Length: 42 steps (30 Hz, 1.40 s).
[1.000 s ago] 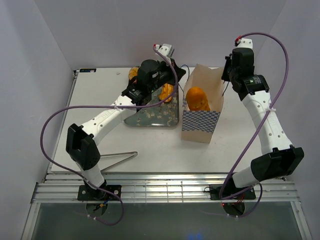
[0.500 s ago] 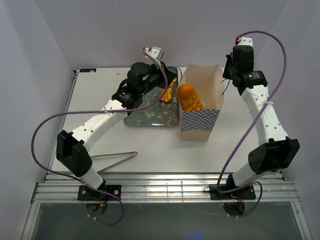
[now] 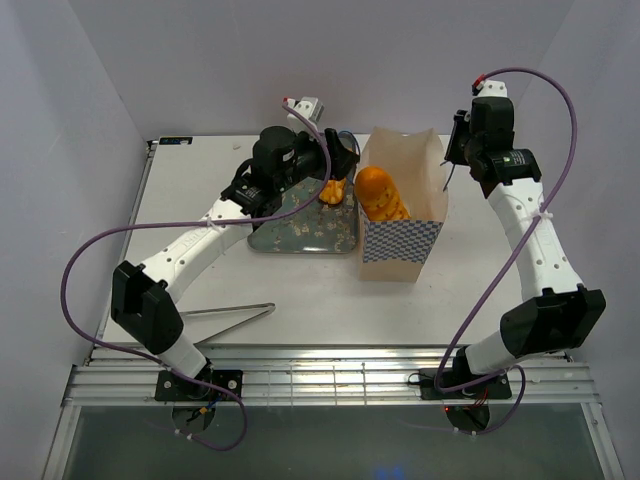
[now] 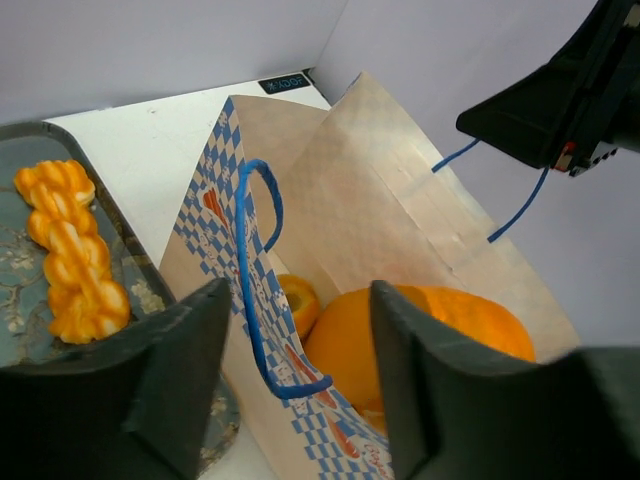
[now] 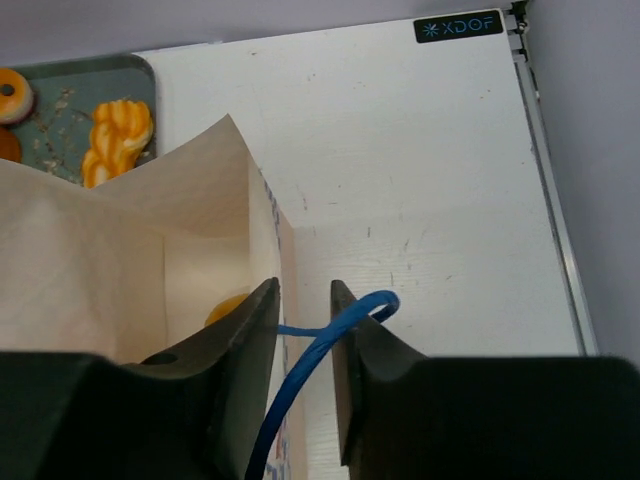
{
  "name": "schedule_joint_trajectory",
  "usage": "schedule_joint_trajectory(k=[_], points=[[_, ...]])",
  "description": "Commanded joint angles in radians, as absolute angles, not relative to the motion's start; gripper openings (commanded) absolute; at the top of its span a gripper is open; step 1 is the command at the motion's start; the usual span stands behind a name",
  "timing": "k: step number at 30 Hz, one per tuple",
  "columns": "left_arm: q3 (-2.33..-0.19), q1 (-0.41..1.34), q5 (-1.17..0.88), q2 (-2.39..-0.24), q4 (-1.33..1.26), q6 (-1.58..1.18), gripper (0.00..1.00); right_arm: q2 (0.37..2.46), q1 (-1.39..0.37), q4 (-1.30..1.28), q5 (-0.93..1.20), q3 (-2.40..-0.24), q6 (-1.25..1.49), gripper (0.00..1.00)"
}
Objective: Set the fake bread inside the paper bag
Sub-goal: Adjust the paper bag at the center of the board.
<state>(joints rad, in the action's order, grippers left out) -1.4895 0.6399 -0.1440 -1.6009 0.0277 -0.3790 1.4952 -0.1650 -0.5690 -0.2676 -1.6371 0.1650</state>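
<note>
Both grippers at the mouth of the paper bag [image 3: 400, 240], bread already inside.

The bag stands upright toward the table's [image 3: 300, 290] far edge, right of centre, just beside the right edge of the grey blossom-patterned tray [image 3: 300, 232]. A large golden baguette [image 3: 380, 193] and a smaller orange piece [image 4: 298, 300] sit inside it. The left gripper [image 4: 297, 310] hovers over the bag's left rim, jaws well apart and empty. The right gripper [image 5: 304, 300] is at the bag's far right rim, jaws parted only narrowly, with the blue cord handle [image 5: 340, 325] running loosely through the gap. A twisted stick [image 4: 72, 250] and a ring donut [image 5: 12, 95] lie on the tray.
</note>
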Motion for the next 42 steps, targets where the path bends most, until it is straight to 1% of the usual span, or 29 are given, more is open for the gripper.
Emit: schedule_joint_trajectory(k=[1,2,3,4,5,6,7,8,9,10,11,13,14,18,20,26,30,32,35,42], points=[[-1.485,0.638,-0.154,-1.502,0.044,-0.399,0.73,1.439,-0.161,-0.538,-0.187,-1.634,0.153,0.38],[-1.486,0.638,-0.143,-1.494,0.052,-0.4,0.77,1.434,-0.161,-0.541,-0.177,-1.635,0.155,0.4],[-1.496,0.637,-0.127,-1.485,0.078,-0.409,0.9,1.425,-0.161,-0.545,-0.155,-1.638,0.156,0.43],[-1.5,0.637,-0.088,-1.476,0.093,-0.414,0.94,1.421,-0.161,-0.548,-0.146,-1.64,0.156,0.48],[-1.505,0.637,-0.066,-1.45,0.113,-0.419,0.97,1.414,-0.161,-0.549,-0.138,-1.643,0.156,0.5],[-1.506,0.637,-0.042,-1.431,0.145,-0.432,0.98,1.41,-0.161,-0.551,-0.127,-1.644,0.156,0.52],[-1.506,0.635,0.039,-1.389,0.184,-0.445,0.98,1.405,-0.161,-0.552,-0.123,-1.643,0.156,0.58],[-1.505,0.635,0.075,-1.388,0.184,-0.457,0.98,1.405,-0.161,-0.555,-0.123,-1.643,0.156,0.61],[-1.497,0.635,0.115,-1.34,0.227,-0.471,0.98,1.407,-0.161,-0.558,-0.117,-1.646,0.153,0.64],[-1.496,0.635,0.161,-1.313,0.251,-0.509,0.98,1.407,-0.161,-0.561,-0.114,-1.647,0.152,0.68],[-1.493,0.635,0.245,-1.289,0.311,-0.531,0.98,1.41,-0.161,-0.568,-0.112,-1.649,0.15,0.71],[-1.5,0.635,0.313,-1.223,0.389,-0.595,0.98,1.411,-0.161,-0.572,-0.106,-1.649,0.15,0.76],[-1.505,0.635,0.372,-1.206,0.496,-0.624,0.98,1.411,-0.161,-0.571,-0.103,-1.649,0.15,0.77],[-1.457,0.635,0.442,-1.123,0.756,-0.794,0.98,1.407,-0.161,-0.563,-0.072,-1.638,0.153,0.78],[-1.381,0.634,0.454,-1.059,0.869,-0.897,0.98,1.402,-0.163,-0.561,-0.063,-1.632,0.163,0.78],[-1.125,0.634,0.46,-0.846,0.989,-1.083,0.98,1.367,-0.161,-0.523,-0.011,-1.569,0.187,0.77],[-0.95,0.634,0.449,-0.767,1.031,-1.251,0.98,1.348,-0.161,-0.514,0.018,-1.539,0.189,0.77],[-0.913,0.634,0.471,-0.744,1.045,-1.282,0.98,1.336,-0.161,-0.508,0.021,-1.526,0.189,0.76],[-0.873,0.634,0.489,-0.749,1.068,-1.365,0.98,1.319,-0.161,-0.502,0.032,-1.519,0.196,0.76],[-0.847,0.621,0.473,-0.966,1.131,-1.522,0.98,1.298,-0.161,-0.497,0.035,-1.505,0.206,0.76]])
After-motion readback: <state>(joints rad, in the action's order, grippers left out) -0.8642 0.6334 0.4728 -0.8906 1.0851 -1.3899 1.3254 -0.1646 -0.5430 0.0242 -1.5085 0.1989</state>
